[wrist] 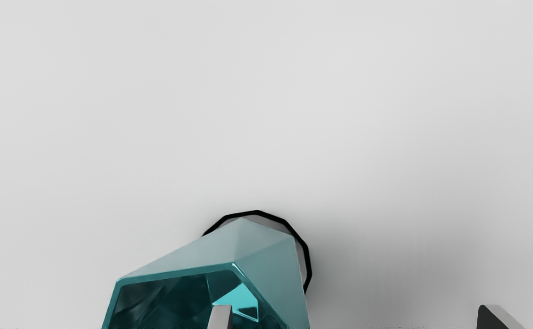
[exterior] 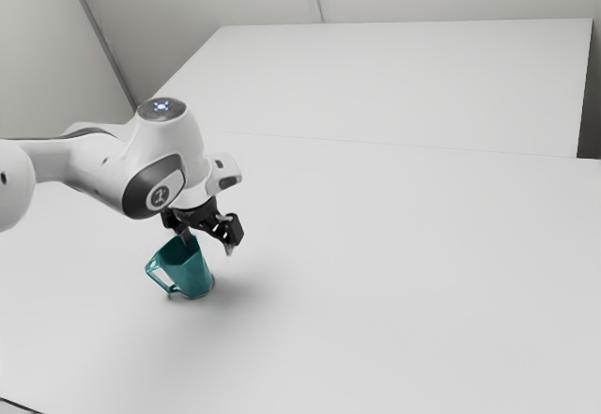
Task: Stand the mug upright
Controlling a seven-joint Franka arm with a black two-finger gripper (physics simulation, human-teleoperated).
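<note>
Over the table, the gripper point(exterior: 208, 243) points down with its two fingers spread wide, open. Just beneath one finger is the teal faceted mug point(exterior: 193, 271); its mouth faces up, tilted a little, and its handle points to the exterior view's left. In the wrist view the gripper point(wrist: 357, 315) has one fingertip over or inside the mouth of the mug point(wrist: 266, 256), the other well outside it. Whether the inner fingertip touches the mug wall cannot be told. Part of the mug's dark-rimmed base shows beside its body.
The white table point(exterior: 394, 273) extends around the mug, with a second white surface point(exterior: 404, 76) behind it. A dark cable-like line point(exterior: 19, 406) lies at the exterior view's lower left corner.
</note>
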